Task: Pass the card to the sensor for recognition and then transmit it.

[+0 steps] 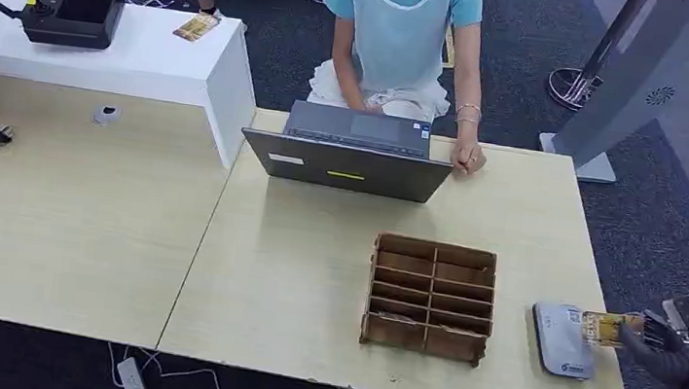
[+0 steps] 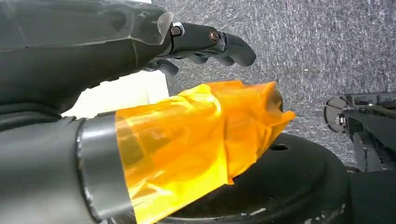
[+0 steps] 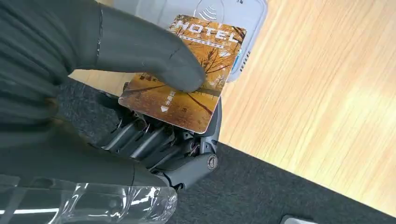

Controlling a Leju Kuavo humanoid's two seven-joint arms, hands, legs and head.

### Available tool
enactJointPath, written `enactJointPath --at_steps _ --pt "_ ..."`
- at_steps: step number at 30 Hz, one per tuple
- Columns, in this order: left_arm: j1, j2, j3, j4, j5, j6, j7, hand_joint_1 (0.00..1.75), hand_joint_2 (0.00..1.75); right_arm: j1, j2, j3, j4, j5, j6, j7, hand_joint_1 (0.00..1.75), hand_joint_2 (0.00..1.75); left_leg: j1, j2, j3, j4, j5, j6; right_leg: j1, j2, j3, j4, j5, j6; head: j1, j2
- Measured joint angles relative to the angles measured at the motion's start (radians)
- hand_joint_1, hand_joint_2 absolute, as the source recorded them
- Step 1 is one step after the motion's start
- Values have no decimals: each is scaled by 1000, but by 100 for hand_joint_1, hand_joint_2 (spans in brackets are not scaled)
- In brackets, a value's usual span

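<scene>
My right hand (image 1: 661, 345) reaches in from the table's right edge and pinches a yellow-orange hotel card (image 1: 603, 328) between thumb and fingers. The card's far end lies over the right edge of the grey card sensor (image 1: 560, 339) on the table. In the right wrist view the thumb (image 3: 154, 56) presses on the card (image 3: 196, 84), whose tip overlaps the pale sensor (image 3: 247, 23). My left hand (image 2: 205, 44) hangs over the carpet, its fingers curled with nothing in them and its thumb wrapped in orange tape.
A brown wooden compartment box (image 1: 430, 297) stands just left of the sensor. A person sits at the far side with a grey laptop (image 1: 350, 151), one hand on the table. A white counter (image 1: 141, 54) with a black device lies at the far left.
</scene>
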Motion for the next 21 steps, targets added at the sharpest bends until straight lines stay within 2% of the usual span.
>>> enactJointPath --at_steps 21 --pt "0 0 1 0 0 -12 9 0 0 -1 -6 29 9 -4 10 12 175 175 0 0 0 0 0 0 0 0 0 0 0 0 0 0"
